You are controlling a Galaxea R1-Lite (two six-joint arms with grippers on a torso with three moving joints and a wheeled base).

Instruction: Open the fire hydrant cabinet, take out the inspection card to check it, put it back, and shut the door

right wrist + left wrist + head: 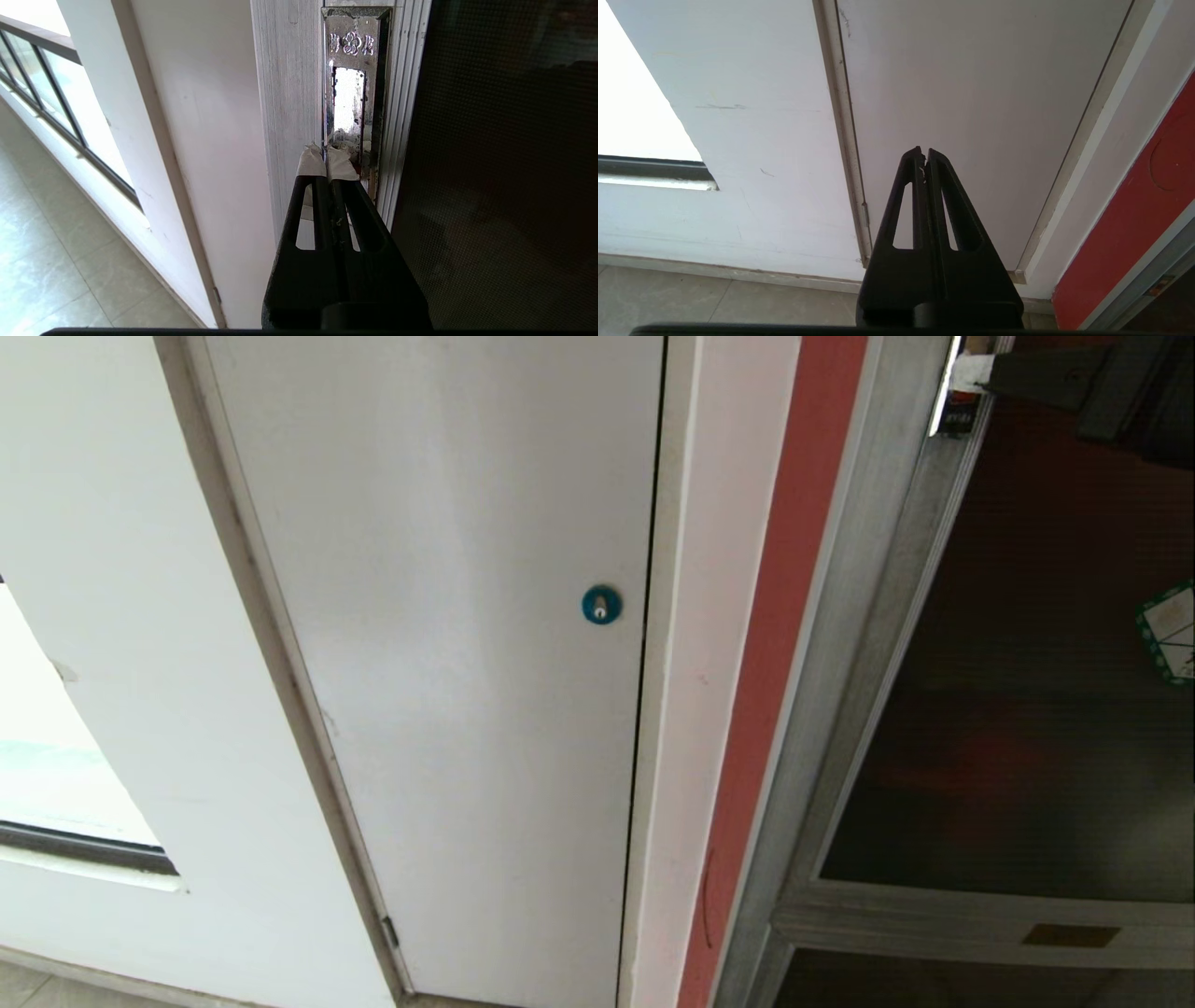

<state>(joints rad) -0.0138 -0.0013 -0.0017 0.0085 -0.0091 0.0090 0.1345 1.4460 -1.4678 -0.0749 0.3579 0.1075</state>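
The task looks to be at its very start, or else at its very end; the pictures alone do not settle which. In the head view the door [1027,663] fills the right of the frame, and it seems to lie flush in the frame of the fire hydrant cabinet [840,616], though the steep angle makes that hard to be sure of. No inspection card shows in any view, and nothing is held. If this is the opening step, everything remains: release the latch, swing the pane open, take out the card, return it, and close up.

The right gripper [327,151] sits at the centre of the right wrist view, its taped fingertips [310,163] pressed together with no gap, the tips right at the lower end of the latch plate [355,84]. In the head view it shows only in the upper right corner. The left gripper [923,154] hangs parked at lower centre of the left wrist view, fingers closed on nothing, before the plain white door [971,93].

The cabinet frame is brushed, ribbed silver aluminium, scuffed. The latch plate is tarnished metal with a stamped flower and a tall rectangular slot. The pane is dark brown tinted glass with a fine dotted weave, and a green-edged white sticker [1169,633] sits at the right edge. The plain door is smooth matt white with a round blue lock [601,605] at centre.
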